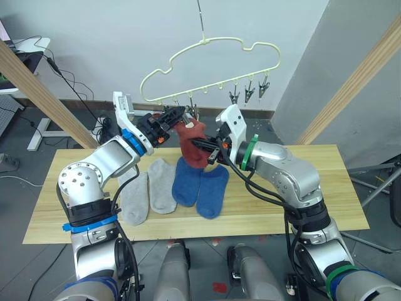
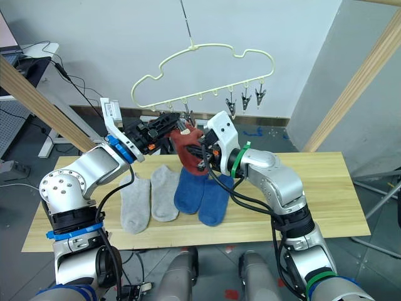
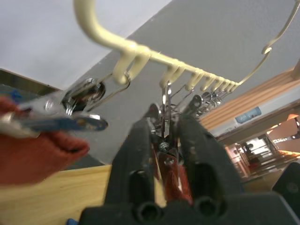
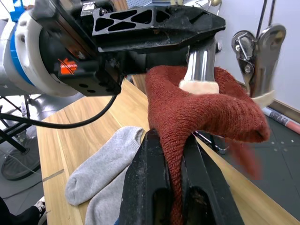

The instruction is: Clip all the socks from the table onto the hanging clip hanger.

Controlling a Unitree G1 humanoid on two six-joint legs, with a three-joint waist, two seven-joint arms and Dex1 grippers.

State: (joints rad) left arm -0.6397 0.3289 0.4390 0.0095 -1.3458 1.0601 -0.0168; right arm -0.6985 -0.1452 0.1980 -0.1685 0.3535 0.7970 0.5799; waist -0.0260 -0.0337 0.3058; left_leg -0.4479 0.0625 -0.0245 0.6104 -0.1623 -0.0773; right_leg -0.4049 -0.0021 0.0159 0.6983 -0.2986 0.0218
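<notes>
Wooden table [image 1: 326,188] bears grey socks [image 1: 149,191] beside blue socks [image 1: 200,185].

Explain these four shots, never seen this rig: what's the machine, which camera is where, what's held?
It is a two-armed humanoid robot. Two pictures come from its head cameras, looking down over a wooden table; the other two come from cameras on each wrist. Two grey socks and two blue socks lie on the table. The right pincer grips a rust red sock and holds it up to a clip. The left pincer squeezes a clip on the pale yellow clip hanger above.
</notes>
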